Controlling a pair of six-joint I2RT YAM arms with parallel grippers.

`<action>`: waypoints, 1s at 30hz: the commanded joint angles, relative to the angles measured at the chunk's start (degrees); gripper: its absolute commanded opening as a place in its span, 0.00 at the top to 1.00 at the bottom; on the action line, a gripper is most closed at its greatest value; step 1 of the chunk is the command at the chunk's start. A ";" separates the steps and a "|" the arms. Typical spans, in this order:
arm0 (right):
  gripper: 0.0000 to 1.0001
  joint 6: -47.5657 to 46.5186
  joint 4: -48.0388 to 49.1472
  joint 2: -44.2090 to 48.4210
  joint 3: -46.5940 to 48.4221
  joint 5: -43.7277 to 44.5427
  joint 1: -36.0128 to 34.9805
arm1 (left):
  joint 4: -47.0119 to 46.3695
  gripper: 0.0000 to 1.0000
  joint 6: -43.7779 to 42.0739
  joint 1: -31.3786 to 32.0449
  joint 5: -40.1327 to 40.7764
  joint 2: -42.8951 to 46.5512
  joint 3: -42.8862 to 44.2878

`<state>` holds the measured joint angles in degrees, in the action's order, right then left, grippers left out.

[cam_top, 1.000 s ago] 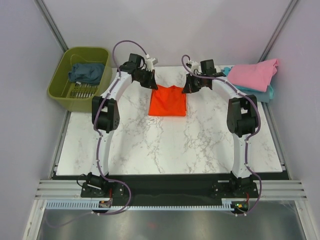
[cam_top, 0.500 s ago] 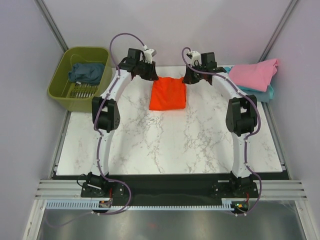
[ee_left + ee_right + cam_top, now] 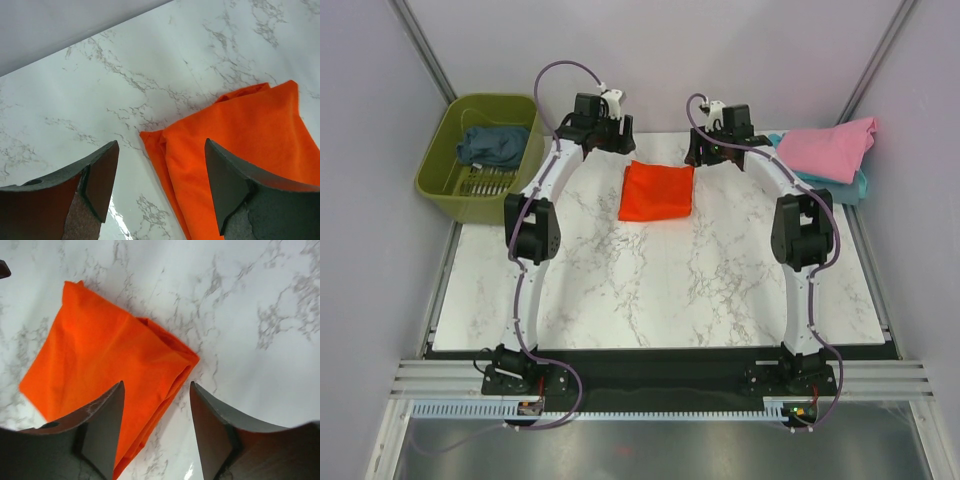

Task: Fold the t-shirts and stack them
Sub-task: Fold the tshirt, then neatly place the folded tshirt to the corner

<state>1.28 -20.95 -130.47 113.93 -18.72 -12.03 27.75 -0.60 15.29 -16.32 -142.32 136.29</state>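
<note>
A folded orange-red t-shirt (image 3: pixel 657 191) lies flat on the marble table near its far edge. My left gripper (image 3: pixel 617 142) hovers above the shirt's far-left corner (image 3: pixel 155 137), jaws open and empty (image 3: pixel 161 150). Over the far-right corner (image 3: pixel 190 357) my right gripper (image 3: pixel 700 150) also stands open with nothing held (image 3: pixel 156 390). A pink t-shirt (image 3: pixel 828 148) rests on a light teal one (image 3: pixel 855 186) at the table's far right. A dark slate-blue t-shirt (image 3: pixel 492 143) lies in the olive-green basket (image 3: pixel 445 185).
The basket stands on the table's far-left corner. Grey walls close in behind and at both sides. The marble top (image 3: pixel 650 290) stretches from the orange shirt toward the arm bases.
Both grippers opened and let go of the orange-red shirt's far edge, then rose slightly. The shirt went from held up and folded over to lying flat as a smaller rectangle.
</note>
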 commanded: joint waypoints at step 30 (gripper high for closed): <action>0.33 27.73 14.27 -6.63 -12.42 -31.20 7.81 | 2.75 0.21 16.86 1.67 -30.88 -0.76 -14.65</action>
<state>28.80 -9.02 -136.40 99.92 -48.23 -4.78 30.81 14.35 16.80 -46.65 -142.58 121.05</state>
